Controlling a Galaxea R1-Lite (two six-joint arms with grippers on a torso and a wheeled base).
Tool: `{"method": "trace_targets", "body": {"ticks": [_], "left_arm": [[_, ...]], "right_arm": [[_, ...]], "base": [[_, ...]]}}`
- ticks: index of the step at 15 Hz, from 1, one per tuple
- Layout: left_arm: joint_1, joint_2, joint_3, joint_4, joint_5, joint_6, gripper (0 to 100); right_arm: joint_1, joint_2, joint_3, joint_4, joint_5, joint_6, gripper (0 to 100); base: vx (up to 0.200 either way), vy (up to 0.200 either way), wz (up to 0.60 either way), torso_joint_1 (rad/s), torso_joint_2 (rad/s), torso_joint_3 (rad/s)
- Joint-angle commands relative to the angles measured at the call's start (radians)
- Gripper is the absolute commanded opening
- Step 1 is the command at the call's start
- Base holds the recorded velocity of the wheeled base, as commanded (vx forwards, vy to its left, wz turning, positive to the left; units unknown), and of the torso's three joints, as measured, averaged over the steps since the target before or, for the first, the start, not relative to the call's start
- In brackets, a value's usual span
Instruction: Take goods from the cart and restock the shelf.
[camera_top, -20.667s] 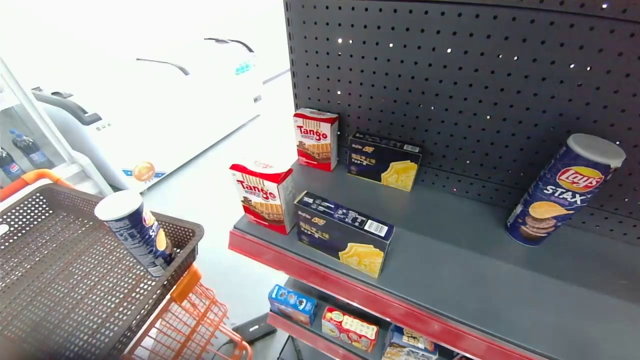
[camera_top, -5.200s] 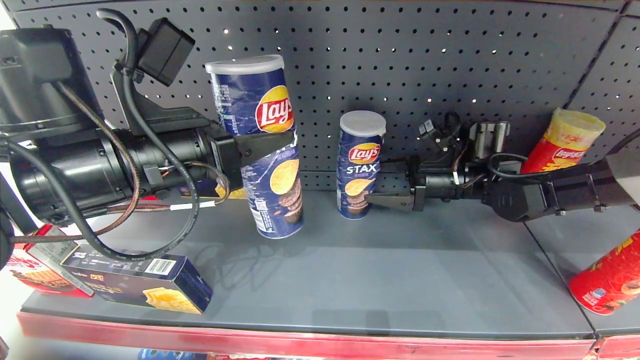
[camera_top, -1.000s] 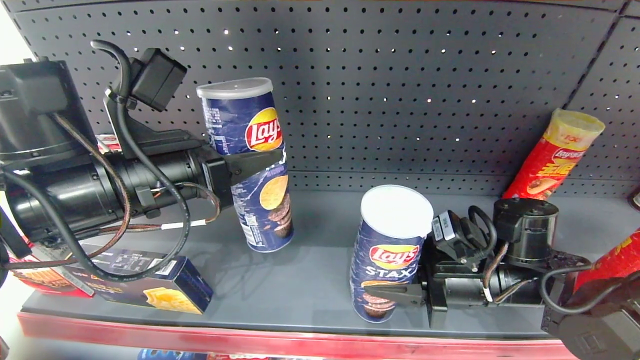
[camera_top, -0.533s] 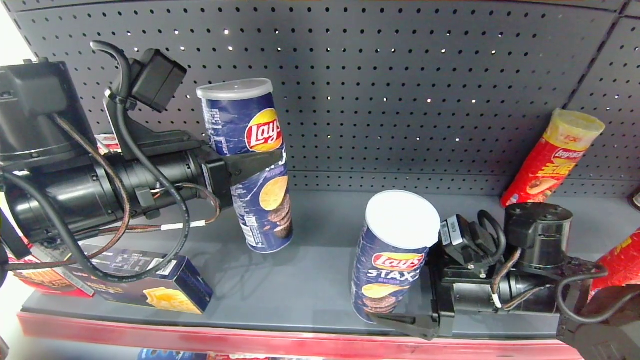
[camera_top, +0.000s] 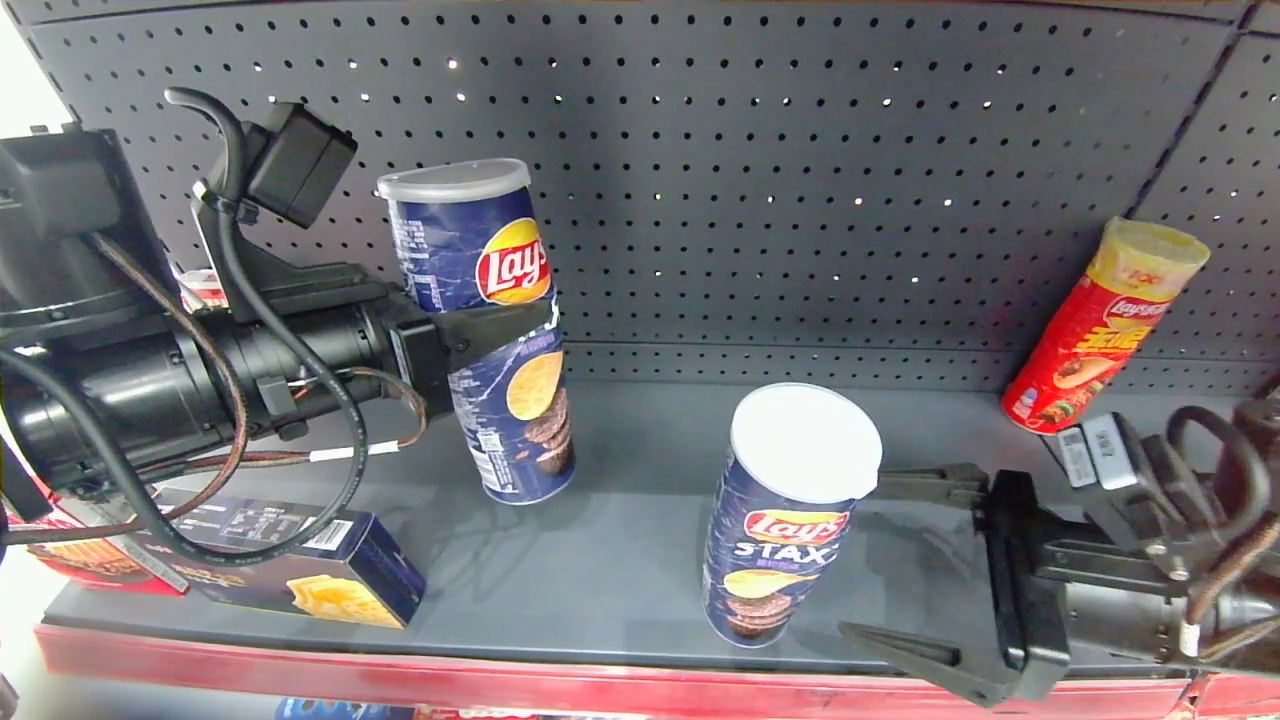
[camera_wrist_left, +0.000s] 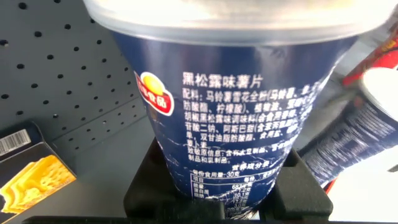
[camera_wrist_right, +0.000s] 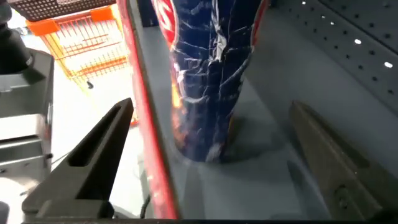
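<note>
The tall blue can (camera_top: 480, 320) hides the far finger of the left gripper (camera_top: 525, 305) clamped on it; in the left wrist view its lid is cut off by the picture's edge and its base sits behind the gripper's black body. At the shelf's (camera_top: 620, 560) left end a red box (camera_top: 70, 570) is mostly behind the left arm (camera_top: 200, 370). In the right wrist view the standing blue can (camera_wrist_right: 208, 81) is blurred, its top cut off, and the orange cart (camera_wrist_right: 81, 31) is cropped

Shelf deck (camera_top: 620, 570): matt grey, smooth. Pegboard back (camera_top: 800, 150): perforated, matt. Front blue can (camera_top: 770, 560): glossy printed wrap, white plastic lid (camera_top: 805, 440).
</note>
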Motion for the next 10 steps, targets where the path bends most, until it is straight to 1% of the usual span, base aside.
{"method": "trace_targets", "body": {"ticks": [1,2,4,5,6,8,10], "left_arm": [[0.002,-0.008,-0.002,0.001,0.001,-0.001,0],[0.002,-0.008,-0.002,0.001,0.001,-0.001,0],[0.000,-0.008,0.001,0.001,0.002,0.001,0],[-0.003,-0.009,0.001,0.001,0.002,0.004,0],[-0.005,-0.012,0.000,0.001,0.005,0.005,0],[-0.011,-0.018,0.000,0.001,0.005,0.007,0],[-0.023,-0.024,0.001,0.001,0.005,0.007,0]], "right_arm": [[-0.003,-0.320,0.094,0.166,-0.076,0.008,100],[-0.003,-0.422,0.126,0.224,-0.133,0.032,100],[-0.003,-0.565,0.181,0.286,-0.231,0.075,100],[-0.005,-0.699,0.232,0.335,-0.320,0.106,100],[-0.005,-0.774,0.256,0.368,-0.377,0.124,100],[-0.005,-0.961,0.310,0.494,-0.525,0.209,100],[-0.005,-1.100,0.344,0.605,-0.619,0.253,100]], "base": [[0.000,0.000,0.00,0.000,0.00,0.000],[0.000,0.000,0.00,0.000,0.00,0.000],[0.000,0.000,0.00,0.000,0.00,0.000],[0.000,0.000,0.00,0.000,0.00,0.000],[0.000,0.000,0.00,0.000,0.00,0.000],[0.000,0.000,0.00,0.000,0.00,0.000],[0.000,0.000,0.00,0.000,0.00,0.000]]}}
